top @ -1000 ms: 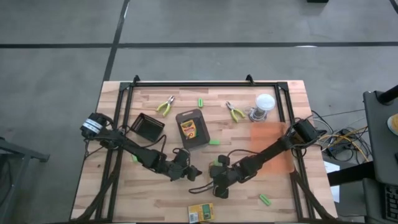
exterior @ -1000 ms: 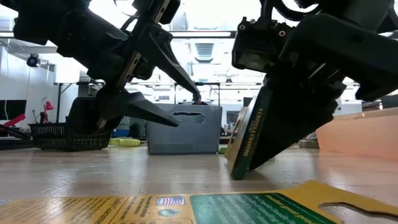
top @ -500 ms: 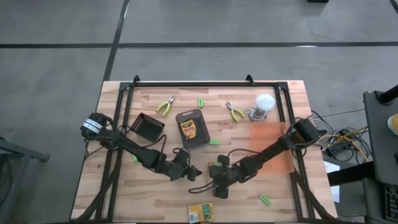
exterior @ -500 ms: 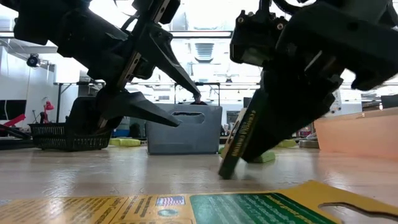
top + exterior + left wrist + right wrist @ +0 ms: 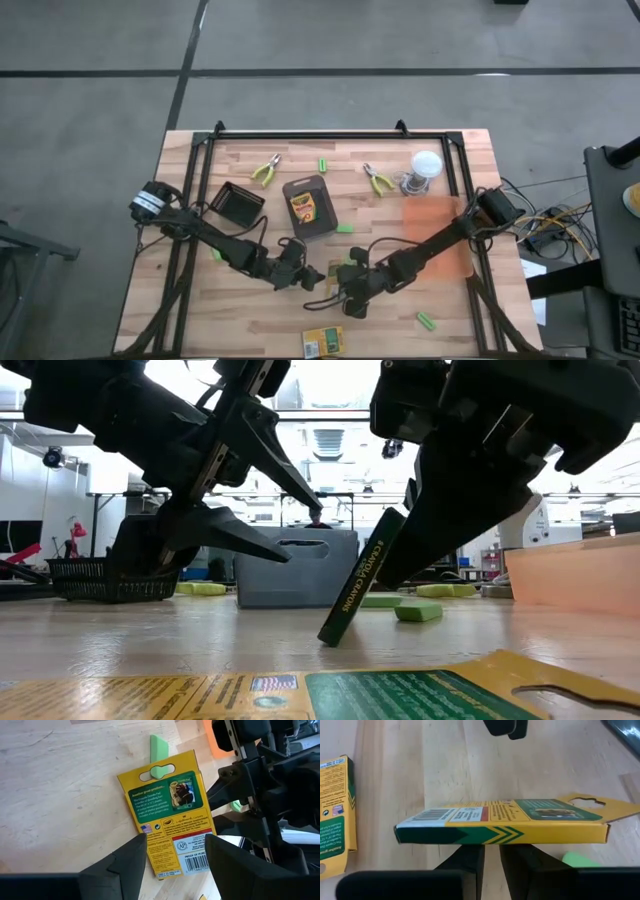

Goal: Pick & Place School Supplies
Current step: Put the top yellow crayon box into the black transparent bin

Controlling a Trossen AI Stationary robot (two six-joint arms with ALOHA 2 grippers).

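At the desk's [image 5: 250, 320] near middle, the right gripper [image 5: 400, 565] pinches a crayon box [image 5: 360, 592] at its side, fingers closed narrowly on it, one corner touching the wood, probably to tip it up for lifting; the left gripper [image 5: 175, 855] hovers just left, fingers spread and empty, behind another box [image 5: 167, 810] lying flat; the low view shows the tilt and the touching corner, hidden from above; the high view alone shows the pliers [image 5: 265, 170] far off.
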